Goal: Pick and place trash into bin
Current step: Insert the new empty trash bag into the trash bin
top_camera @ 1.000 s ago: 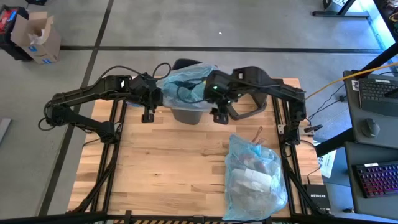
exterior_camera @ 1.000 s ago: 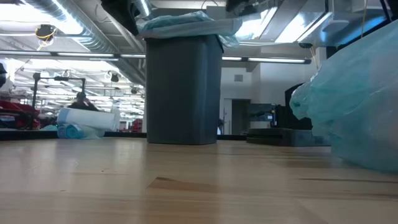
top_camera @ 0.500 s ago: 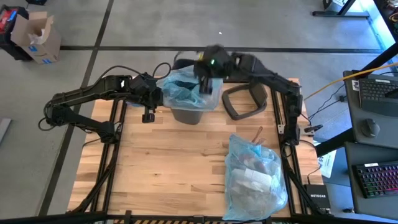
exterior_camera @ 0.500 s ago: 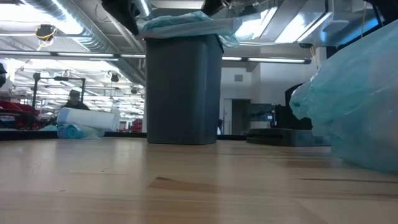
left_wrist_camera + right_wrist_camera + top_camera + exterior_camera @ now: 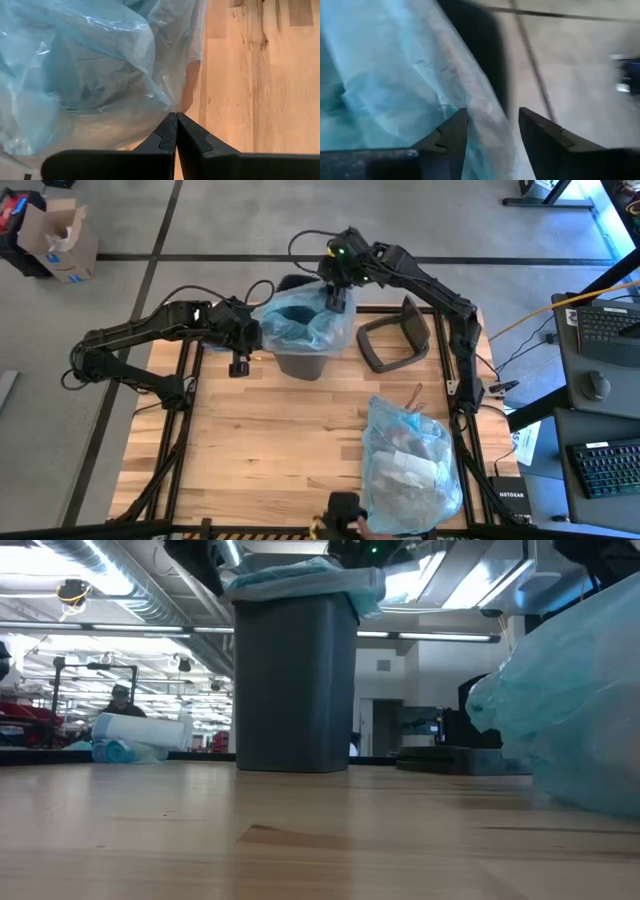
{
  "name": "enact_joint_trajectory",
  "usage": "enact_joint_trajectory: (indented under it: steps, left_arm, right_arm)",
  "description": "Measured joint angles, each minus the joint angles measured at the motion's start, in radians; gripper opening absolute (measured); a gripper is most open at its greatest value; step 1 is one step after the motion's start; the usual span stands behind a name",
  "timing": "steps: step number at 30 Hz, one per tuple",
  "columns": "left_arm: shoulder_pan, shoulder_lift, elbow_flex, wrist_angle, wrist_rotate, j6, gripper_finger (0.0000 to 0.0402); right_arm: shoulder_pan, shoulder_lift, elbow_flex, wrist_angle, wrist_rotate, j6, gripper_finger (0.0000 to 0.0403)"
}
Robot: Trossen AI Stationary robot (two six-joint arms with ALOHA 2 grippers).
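Left gripper (image 5: 240,352) clenched on the liner edge of the bin (image 5: 303,363), mid-back of the table (image 5: 260,440); right gripper (image 5: 336,293) parted around its blue liner (image 5: 300,320) at the far rim; bagged trash (image 5: 410,465) front right.

Off the table I see an open cardboard box (image 5: 58,240) on the concrete floor — two keyboards (image 5: 612,322) and a mouse (image 5: 595,385) on the side desk. A paper-towel roll (image 5: 140,730) lies behind the tabletop (image 5: 270,440).
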Motion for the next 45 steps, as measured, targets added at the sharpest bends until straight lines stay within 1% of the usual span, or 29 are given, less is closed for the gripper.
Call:
enact_joint_trajectory:
  steps: [4,6,11,15,21,28,30,33,35,37,43,45]
  left_arm:
    - [0.000,0.000,0.000,-0.001,0.000,-0.002,0.0001]
    - [0.000,0.000,0.000,0.000,0.000,-0.010,0.0001]
    - [0.000,0.000,0.000,-0.001,0.000,-0.012,0.0001]
    - [0.000,0.000,0.000,0.001,0.000,-0.013,0.0001]
    - [0.000,0.000,0.004,0.047,0.000,-0.013,0.0001]
    - [0.003,-0.002,0.134,0.058,-0.037,-0.015,0.0001]
    - [0.011,-0.002,0.153,0.103,-0.043,-0.008,0.0001]
    - [0.045,-0.001,0.155,0.220,-0.078,0.025,0.0003]
    - [0.083,0.012,0.151,0.284,-0.083,0.054,0.0014]
    - [0.127,0.035,0.151,0.338,-0.083,0.074,0.0035]
    - [0.248,0.122,0.149,0.423,-0.081,0.098,0.0125]
    - [0.278,0.149,0.149,0.425,-0.059,0.099,0.0154]
  right_arm:
    - [-0.034,0.023,0.000,0.075,0.100,-0.002,0.0154]
    - [-0.055,0.031,0.000,0.095,0.118,0.012,0.0149]
    - [-0.106,0.057,0.000,0.122,0.117,0.020,0.0143]
    - [-0.129,0.085,0.000,0.122,0.075,0.022,0.0143]
    - [-0.127,0.109,0.000,0.144,0.046,0.022,0.0143]
    - [-0.127,0.110,0.000,0.147,0.037,0.019,0.0143]
    - [-0.127,0.110,0.000,0.145,0.037,0.019,0.0143]
    - [-0.127,0.110,0.000,0.145,0.023,0.015,0.0143]
    - [-0.127,0.110,0.000,0.145,0.008,0.014,0.0143]
    - [-0.127,0.110,0.000,0.145,0.003,0.014,0.0143]
    - [-0.127,0.110,0.000,0.143,0.003,0.015,0.0143]
    - [-0.127,0.110,0.000,0.142,0.003,0.015,0.0143]
